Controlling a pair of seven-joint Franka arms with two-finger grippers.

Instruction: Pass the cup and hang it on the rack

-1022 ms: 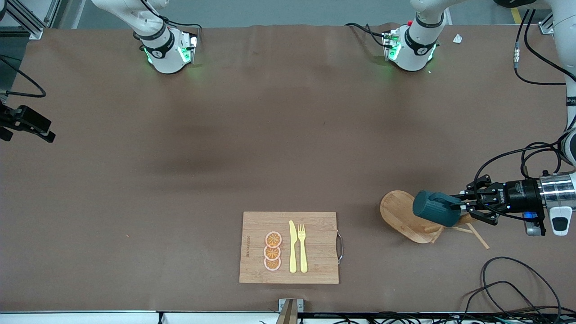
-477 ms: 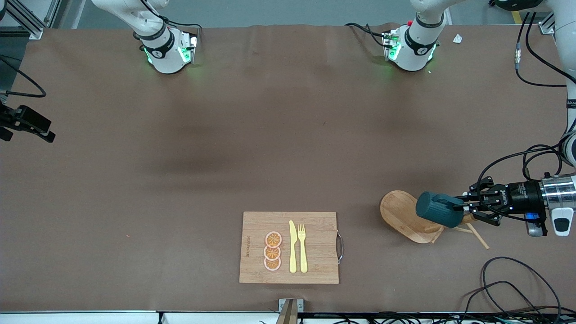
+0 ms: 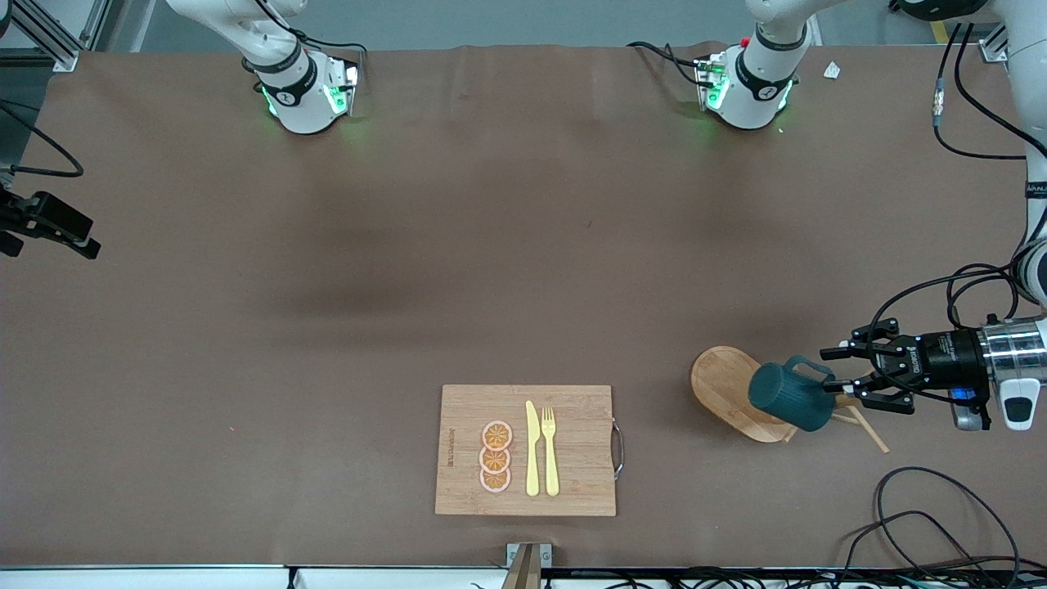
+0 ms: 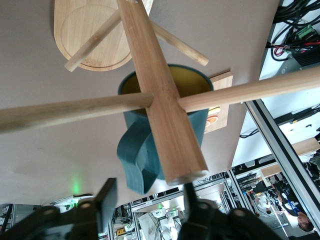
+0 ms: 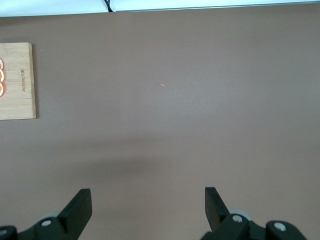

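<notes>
The cup (image 3: 789,397) hangs on the rack (image 3: 736,393), toward the left arm's end from the cutting board (image 3: 572,450).

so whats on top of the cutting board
On the cutting board lie three orange slices in a row, a yellow knife and a yellow fork side by side. Nothing covers them.

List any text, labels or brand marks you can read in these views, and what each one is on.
None can be read for certain.
Dark mark along the cutting board end toward the right arm: too small.
White print on the left tool body: too small.
Nothing printed shows on the cup or rack.
</notes>
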